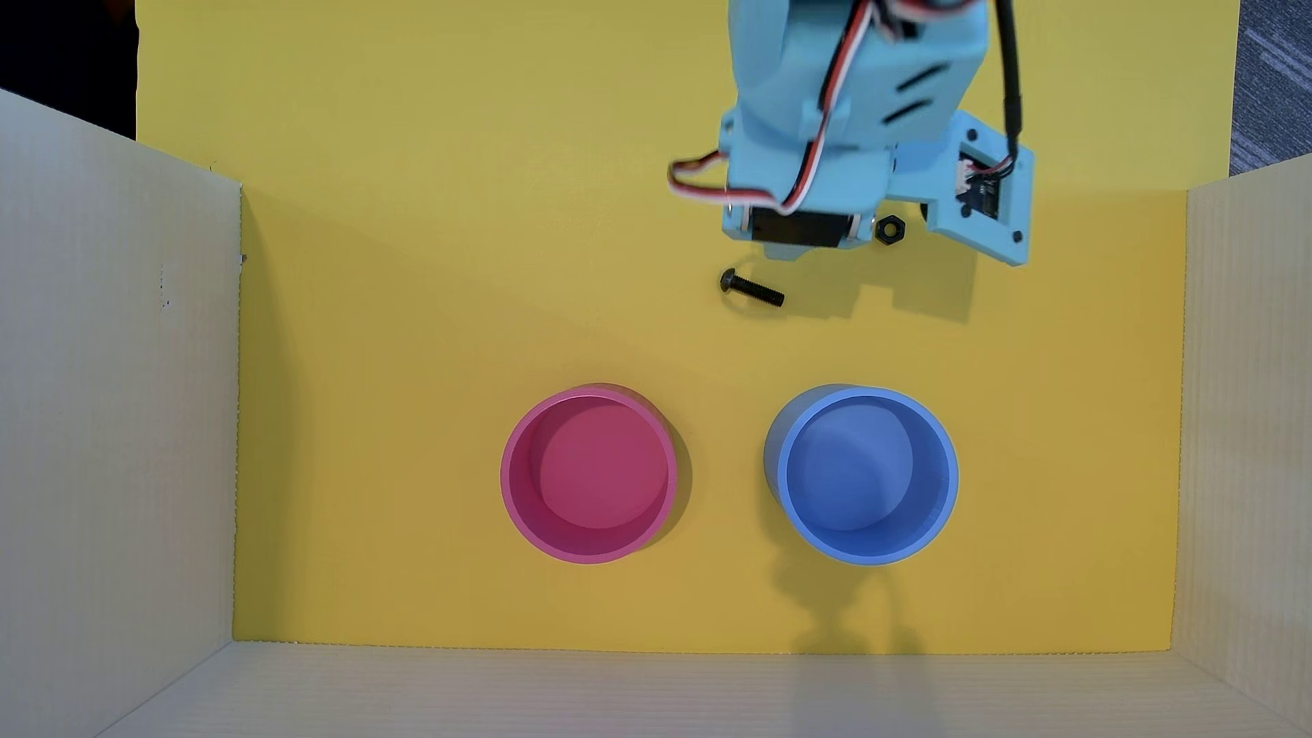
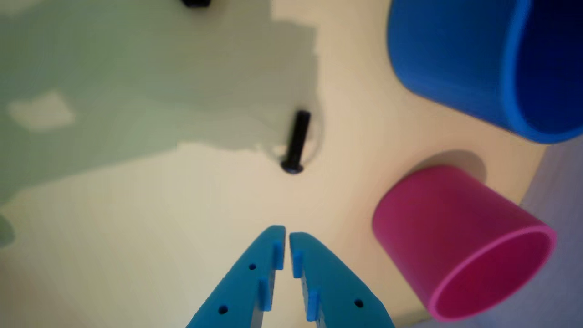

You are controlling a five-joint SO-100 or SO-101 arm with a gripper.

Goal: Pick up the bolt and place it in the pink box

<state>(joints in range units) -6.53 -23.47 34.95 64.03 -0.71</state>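
The bolt [image 1: 751,289] is a small black screw lying flat on the yellow floor, just below the light-blue arm [image 1: 852,106] in the overhead view. In the wrist view the bolt [image 2: 296,141] lies ahead of my gripper [image 2: 287,233], well clear of the tips. The blue fingers [image 2: 255,282] stand together, shut with nothing between them. The pink box [image 1: 588,474] stands upright and empty, lower and to the left of the bolt; in the wrist view the pink box [image 2: 455,237] is at the right. The arm's body hides the fingers in the overhead view.
A black hexagonal nut [image 1: 889,229] lies beside the arm's wrist, right of the bolt. An empty blue round container [image 1: 862,475] stands right of the pink box and shows as the blue container [image 2: 455,59] at the wrist view's top right. Cardboard walls [image 1: 113,426] enclose the floor.
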